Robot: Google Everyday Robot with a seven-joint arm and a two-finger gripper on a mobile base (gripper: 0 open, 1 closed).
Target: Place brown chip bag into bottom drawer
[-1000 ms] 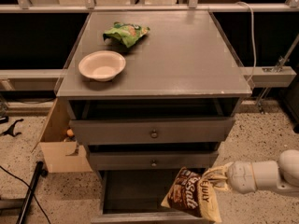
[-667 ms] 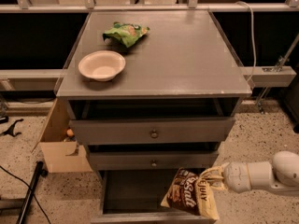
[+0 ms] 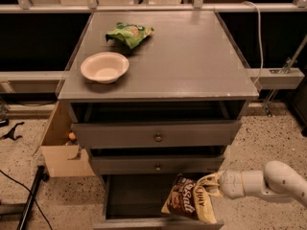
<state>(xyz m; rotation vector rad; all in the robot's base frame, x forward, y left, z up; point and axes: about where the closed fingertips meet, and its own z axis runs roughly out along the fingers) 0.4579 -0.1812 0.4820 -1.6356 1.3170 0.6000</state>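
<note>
The brown chip bag [image 3: 190, 199], pale yellow with a dark brown panel and white lettering, hangs over the right part of the open bottom drawer [image 3: 129, 195]. My gripper [image 3: 214, 182] reaches in from the right on a white arm and is shut on the bag's upper right corner. The bag's lower edge reaches the drawer's front rim. The drawer is pulled out below two shallower knobbed drawers, and its dark inside shows at the left.
On the grey cabinet top [image 3: 192, 56] lie a white bowl [image 3: 104, 66] and a green chip bag [image 3: 129, 34]. A cardboard box [image 3: 60, 147] stands on the floor left of the cabinet. A black cable and stand [image 3: 29, 200] lie at lower left.
The arm has drawn slightly left and the bag has shifted a little with it over the drawer. The grip on the bag is unchanged.
</note>
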